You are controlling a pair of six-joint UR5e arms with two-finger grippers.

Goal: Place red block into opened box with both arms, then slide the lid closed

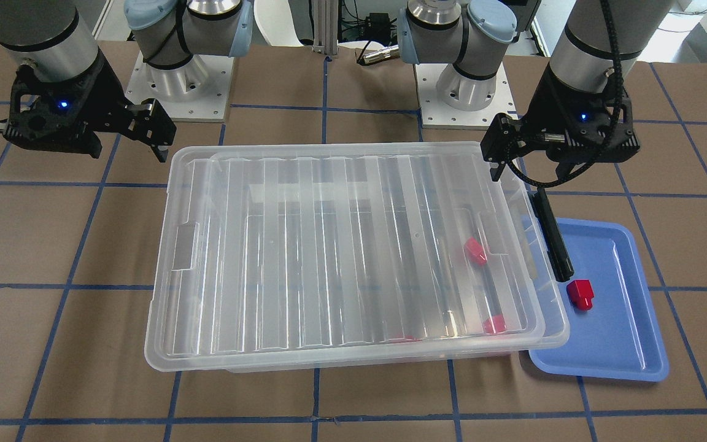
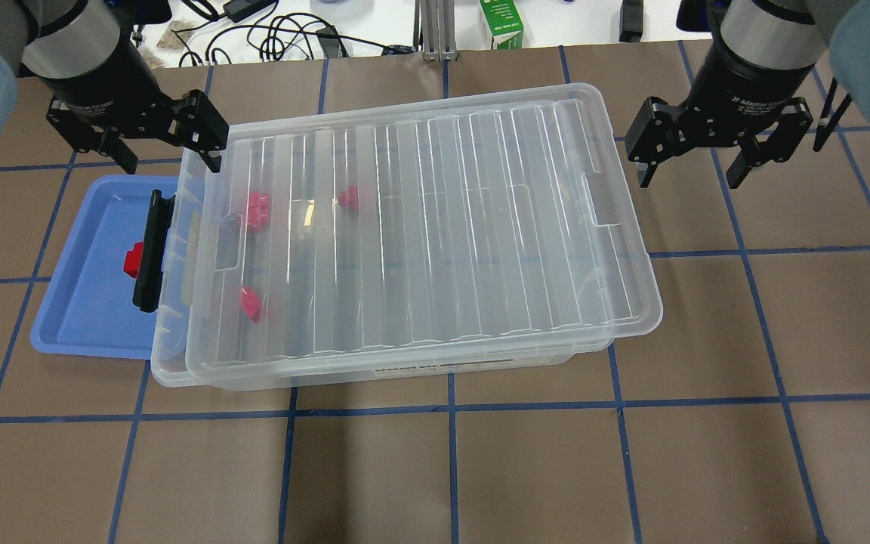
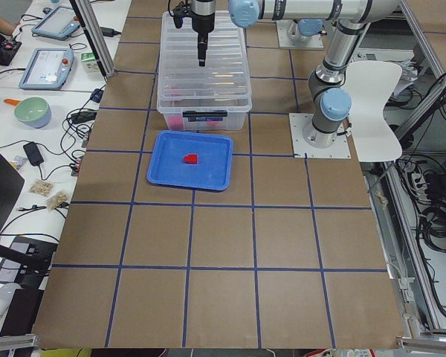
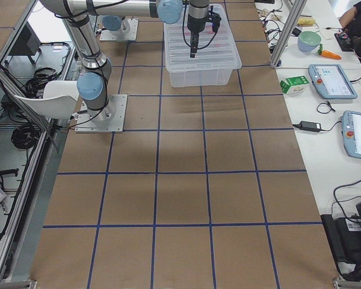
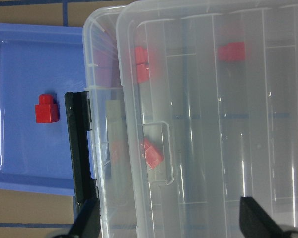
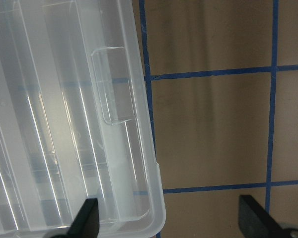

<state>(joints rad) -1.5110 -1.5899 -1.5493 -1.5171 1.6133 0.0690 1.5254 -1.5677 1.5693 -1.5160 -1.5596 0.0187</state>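
The clear box (image 2: 169, 344) lies mid-table with the ribbed lid (image 2: 442, 227) on top. The lid sits shifted a little, so a narrow strip by the black bar (image 2: 149, 253) is uncovered. Three red blocks show through the lid (image 2: 257, 210) (image 2: 350, 198) (image 2: 251, 304). Another red block (image 2: 133, 261) (image 1: 579, 293) rests on the blue tray (image 2: 87, 317). My left gripper (image 2: 167, 155) (image 1: 559, 159) hovers open over the bar end, holding nothing. My right gripper (image 2: 692, 177) (image 1: 68, 138) is open and empty beside the opposite short end.
The blue tray (image 1: 623, 331) is partly tucked under the box's bar end. A green carton (image 2: 501, 23) and cables lie beyond the far table edge. Side benches hold tablets and a bowl (image 3: 32, 111). Brown matting with blue tape lines surrounds the box.
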